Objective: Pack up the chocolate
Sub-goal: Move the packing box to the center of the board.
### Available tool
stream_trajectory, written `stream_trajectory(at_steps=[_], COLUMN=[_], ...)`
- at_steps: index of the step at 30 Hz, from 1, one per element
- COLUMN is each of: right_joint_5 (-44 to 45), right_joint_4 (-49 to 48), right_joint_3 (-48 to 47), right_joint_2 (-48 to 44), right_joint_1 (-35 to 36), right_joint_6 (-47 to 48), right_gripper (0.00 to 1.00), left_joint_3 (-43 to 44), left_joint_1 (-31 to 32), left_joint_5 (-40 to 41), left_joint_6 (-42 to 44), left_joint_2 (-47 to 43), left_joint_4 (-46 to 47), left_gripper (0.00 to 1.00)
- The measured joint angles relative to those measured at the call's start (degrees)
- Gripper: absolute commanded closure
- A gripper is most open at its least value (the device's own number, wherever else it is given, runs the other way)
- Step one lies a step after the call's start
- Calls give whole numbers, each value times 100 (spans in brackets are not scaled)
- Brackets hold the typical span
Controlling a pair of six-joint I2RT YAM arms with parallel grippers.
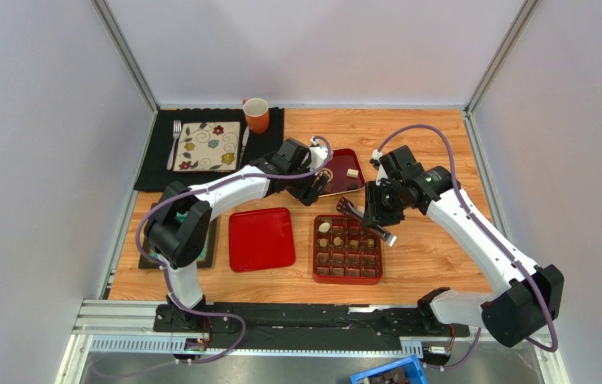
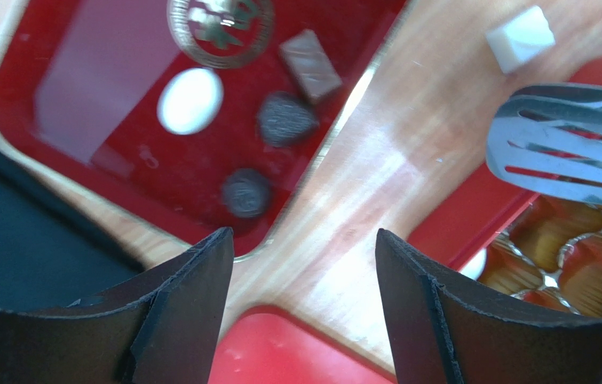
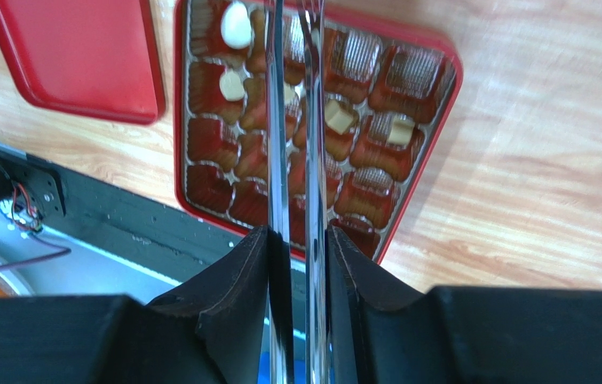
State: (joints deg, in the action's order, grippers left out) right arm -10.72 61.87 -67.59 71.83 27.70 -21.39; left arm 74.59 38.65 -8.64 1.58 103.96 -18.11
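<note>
Bin (image 1: 388,372), blue, is nearest, just below the rail (image 1: 280,316) that carries both arm bases.

Box (image 1: 348,276) is at the table's (image 1: 440,256) near edge, right of centre. Lid (image 1: 262,238) is just left of it, not touching.

Chocolate (image 3: 236,24) in the box:
- white oval in a corner cup, with a second white piece in a cup beside it
- two cream squares
- the other cups are empty, with ribbed bottoms
- cups are gold-lined

Right gripper (image 3: 300,236) is clamped on tongs (image 3: 276,120), over the box's far edge.

Left gripper (image 2: 303,240) has its jaws wide with nothing between them. It sits above the tray's (image 2: 80,96) rim, mid-table toward the far edge.

More pieces on the dark red tray, below its gold emblem (image 2: 220,20):
- white oval (image 2: 190,100), smooth
- two dark rounds (image 2: 286,118), rough-textured
- brown bar (image 2: 311,64)

White cube (image 2: 521,36) is apart from them, toward the tongs. Can't tell if it's on the tray or on the wood.

Table is light wood grain. At the far left corner is a black placemat (image 1: 268,148) with a floral plate (image 1: 208,146), a fork (image 1: 176,140) and an orange mug (image 1: 256,114). Walls (image 1: 304,48) are plain pale grey.
</note>
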Motion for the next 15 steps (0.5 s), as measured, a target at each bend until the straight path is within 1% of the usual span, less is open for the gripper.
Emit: stream_trajectory(at_steps=[6, 15], right_joint_5=[-96, -48], right_joint_4=[291, 568], right_joint_3=[120, 118], right_joint_2=[-28, -122], right_joint_1=[37, 39], right_joint_6=[-28, -50], right_gripper=[68, 68], left_joint_3=[-70, -435], left_joint_1=[310, 662], left_joint_5=[-59, -116], left_joint_6=[2, 9], left_joint_2=[70, 70], left_joint_4=[0, 28], left_gripper=[26, 26])
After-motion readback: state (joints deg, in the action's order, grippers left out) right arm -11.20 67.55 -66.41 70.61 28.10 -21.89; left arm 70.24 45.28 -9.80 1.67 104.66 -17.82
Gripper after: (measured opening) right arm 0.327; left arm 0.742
